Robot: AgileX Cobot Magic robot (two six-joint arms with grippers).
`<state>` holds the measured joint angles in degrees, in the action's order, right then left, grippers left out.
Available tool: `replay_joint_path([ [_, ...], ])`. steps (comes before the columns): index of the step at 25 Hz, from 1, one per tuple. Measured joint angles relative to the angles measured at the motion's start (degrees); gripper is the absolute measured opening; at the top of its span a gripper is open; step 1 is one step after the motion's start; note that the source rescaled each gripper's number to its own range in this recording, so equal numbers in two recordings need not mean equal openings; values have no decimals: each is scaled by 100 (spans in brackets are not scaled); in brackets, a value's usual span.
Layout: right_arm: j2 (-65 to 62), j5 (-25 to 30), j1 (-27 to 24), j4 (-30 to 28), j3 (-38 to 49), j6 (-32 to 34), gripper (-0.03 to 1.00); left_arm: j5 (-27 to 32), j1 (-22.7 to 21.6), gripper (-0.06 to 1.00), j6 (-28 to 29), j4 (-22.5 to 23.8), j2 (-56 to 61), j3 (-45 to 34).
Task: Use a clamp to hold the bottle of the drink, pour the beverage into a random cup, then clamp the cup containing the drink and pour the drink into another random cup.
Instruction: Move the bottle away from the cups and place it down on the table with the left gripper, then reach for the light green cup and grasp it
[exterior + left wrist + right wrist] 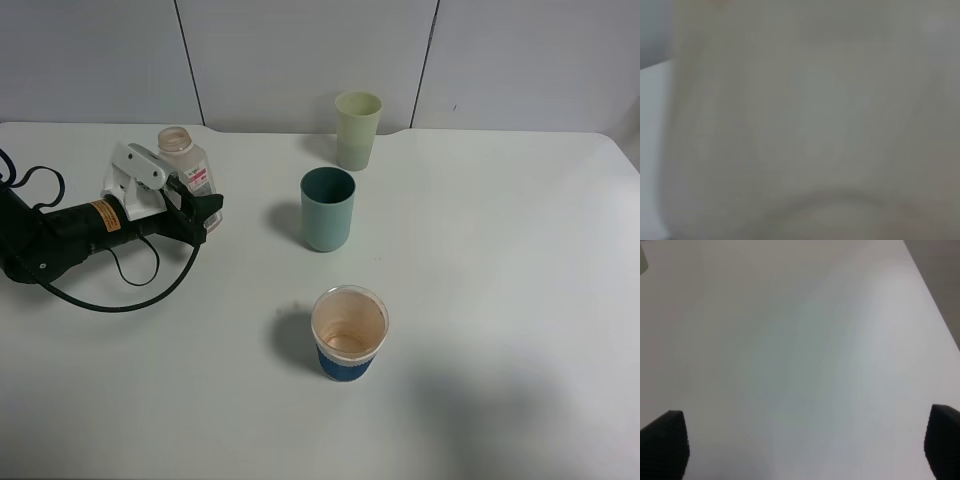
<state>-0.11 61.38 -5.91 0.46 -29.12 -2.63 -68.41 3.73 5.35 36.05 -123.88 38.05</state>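
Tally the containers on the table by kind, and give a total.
Bottle: 1
Plastic cups: 2 (pale cup, teal cup)
Paper cup: 1
Total: 4
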Motion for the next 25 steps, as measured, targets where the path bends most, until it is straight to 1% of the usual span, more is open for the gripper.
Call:
replay_joint_path([
  [1, 0, 0, 0, 0, 0, 0, 100, 0, 0, 43, 0, 0, 0, 0],
  [2, 0, 0, 0, 0, 0, 0, 100, -6, 0, 77, 76, 42, 54, 0],
  [4, 0, 0, 0, 0, 0, 0, 100, 0, 0, 93, 118, 50, 90, 0],
  [5, 0, 0, 0, 0, 0, 0, 100, 0, 0, 96, 128, 54, 97, 0],
  [7, 0, 0, 0, 0, 0, 0, 100, 27, 0, 98, 133, 56, 97, 0],
  [12, 0, 0, 0, 0, 0, 0, 100, 47, 0, 99, 133, 73, 129, -32],
  [17, 0, 0, 0, 0, 0, 0, 100, 186, 0, 100, 115, 62, 446, -400],
  [23, 0, 0, 0, 0, 0, 0, 100, 525, 0, 100, 111, -204, 1090, -974],
  [25, 0, 0, 0, 0, 0, 0, 100, 769, 0, 100, 111, -409, 1685, -1361],
])
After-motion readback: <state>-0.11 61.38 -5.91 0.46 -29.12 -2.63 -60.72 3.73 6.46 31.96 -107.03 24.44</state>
